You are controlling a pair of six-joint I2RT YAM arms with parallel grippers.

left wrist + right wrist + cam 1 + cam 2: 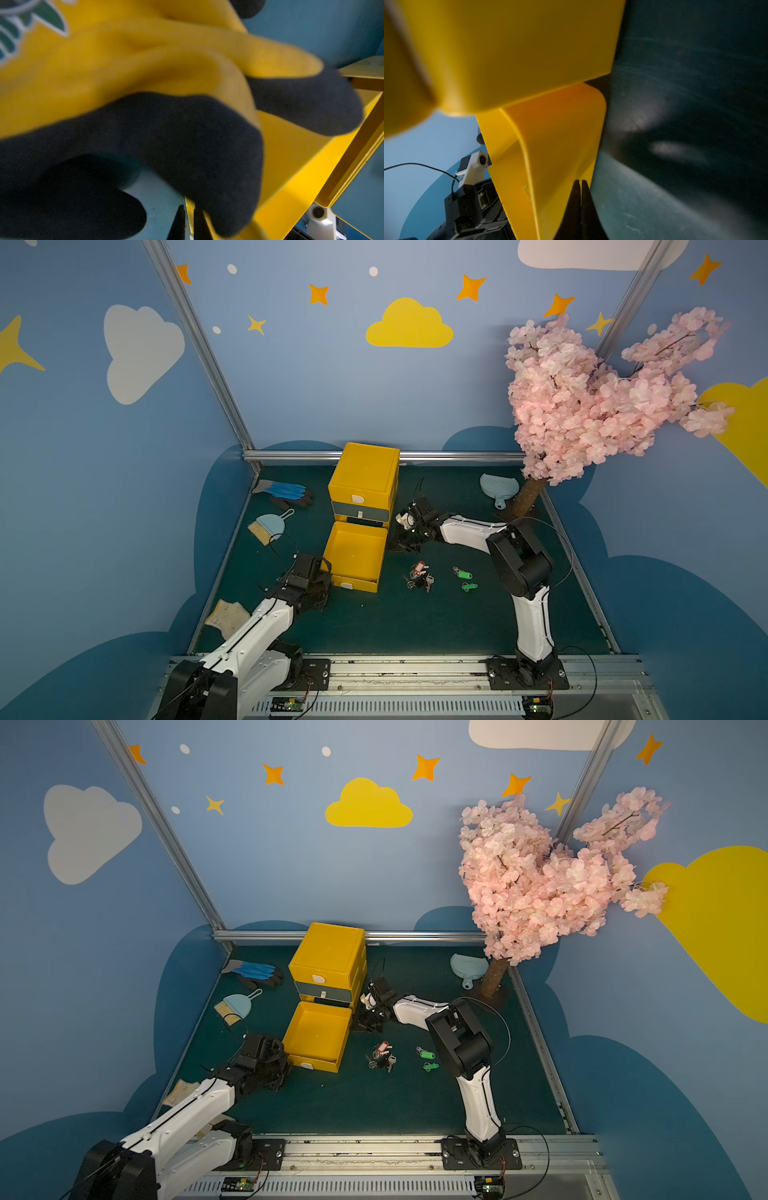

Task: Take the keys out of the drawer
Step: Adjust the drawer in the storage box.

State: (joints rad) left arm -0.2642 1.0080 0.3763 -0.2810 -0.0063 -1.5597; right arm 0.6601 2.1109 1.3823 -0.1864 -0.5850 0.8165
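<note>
Dark green counter [374,622]: tagged metal keys [420,576] outside yellow plastic drawer [353,551]; left end effector [189,216] apparently pinching its wall, right end effector [580,193] closed.

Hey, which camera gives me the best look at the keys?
The top views: in both, the keys lie unblocked on the green mat, beside the pulled-out drawer. Neither wrist view shows them.

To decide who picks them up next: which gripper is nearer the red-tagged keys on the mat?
Right. The right gripper sits just behind the red-tagged keys, beside the drawer; the left gripper is at the drawer's far front corner.
</note>
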